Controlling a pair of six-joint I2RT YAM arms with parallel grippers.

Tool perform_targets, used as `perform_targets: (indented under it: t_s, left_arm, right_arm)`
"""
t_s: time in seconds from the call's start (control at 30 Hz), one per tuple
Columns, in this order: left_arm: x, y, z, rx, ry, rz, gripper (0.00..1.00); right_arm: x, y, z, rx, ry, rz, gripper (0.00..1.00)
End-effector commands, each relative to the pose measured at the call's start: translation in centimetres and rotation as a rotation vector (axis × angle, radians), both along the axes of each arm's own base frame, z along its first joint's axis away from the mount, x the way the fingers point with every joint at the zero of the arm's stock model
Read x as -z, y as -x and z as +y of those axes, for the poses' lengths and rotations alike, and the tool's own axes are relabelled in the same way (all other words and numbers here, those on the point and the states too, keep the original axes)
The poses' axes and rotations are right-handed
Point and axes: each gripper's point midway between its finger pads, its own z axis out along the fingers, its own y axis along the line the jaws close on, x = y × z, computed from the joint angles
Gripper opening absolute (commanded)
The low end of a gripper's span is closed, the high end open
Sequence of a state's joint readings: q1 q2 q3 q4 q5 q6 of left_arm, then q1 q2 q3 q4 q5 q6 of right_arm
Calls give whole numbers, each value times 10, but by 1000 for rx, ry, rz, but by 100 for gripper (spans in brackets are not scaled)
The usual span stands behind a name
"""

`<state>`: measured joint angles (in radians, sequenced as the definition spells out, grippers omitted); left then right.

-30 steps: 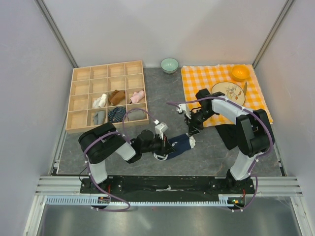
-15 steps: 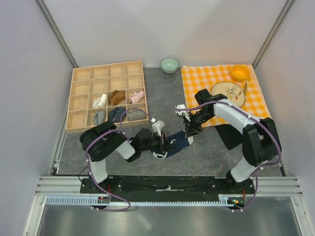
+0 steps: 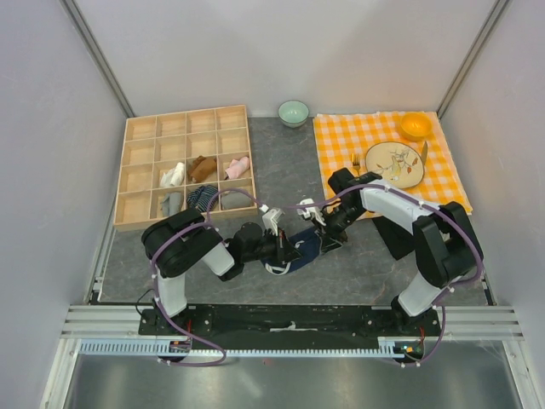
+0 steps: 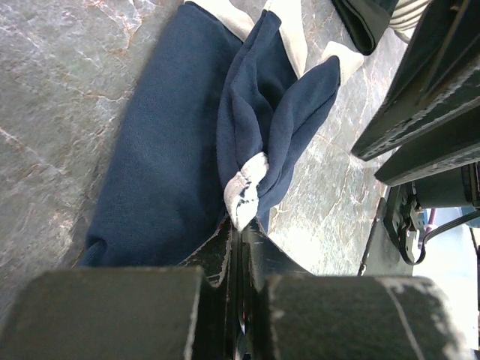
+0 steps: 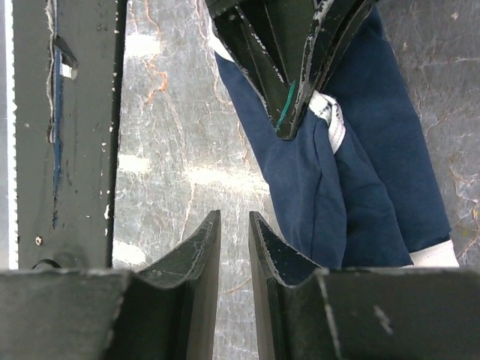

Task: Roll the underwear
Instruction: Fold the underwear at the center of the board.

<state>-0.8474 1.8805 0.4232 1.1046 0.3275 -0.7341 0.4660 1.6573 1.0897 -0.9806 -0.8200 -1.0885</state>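
Observation:
The underwear (image 3: 302,248) is a navy blue bundle with white trim, lying folded and bunched on the grey table between the two arms. My left gripper (image 3: 284,250) lies low on the table, its jaws (image 4: 236,225) shut on a pinch of the white trim at the near end of the underwear (image 4: 165,150). My right gripper (image 3: 326,238) hovers at the bundle's right end. In the right wrist view its fingers (image 5: 232,217) stand slightly apart over bare table with nothing between them, just left of the underwear (image 5: 375,172). The left gripper's tips (image 5: 296,90) show opposite.
A wooden divided box (image 3: 140,175) at the back left holds several rolled garments. A green bowl (image 3: 294,112) stands behind the middle. An orange checked cloth (image 3: 341,136) at the right carries a plate (image 3: 394,164), a fork (image 3: 356,158) and an orange bowl (image 3: 415,125). A black cloth (image 3: 393,234) lies at the right.
My right gripper has moved level toward the near side to the underwear's right end. The underwear has bunched shorter toward my left gripper, which still holds the trim.

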Motion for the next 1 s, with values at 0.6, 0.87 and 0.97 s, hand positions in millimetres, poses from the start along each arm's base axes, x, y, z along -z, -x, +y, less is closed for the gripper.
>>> perform_targets:
  t_s: [0.6, 0.87, 0.97]
  left_arm:
    - [8, -2, 3, -15, -14, 21, 3]
    - [6, -3, 5, -23, -16, 19, 4]
    - [6, -4, 5, -25, -18, 17, 4]
  right_arm:
    - [33, -37, 0, 101, 126, -58, 28]
    - [35, -52, 3, 133, 152, -72, 27]
    - [30, -59, 7, 142, 144, -87, 27]
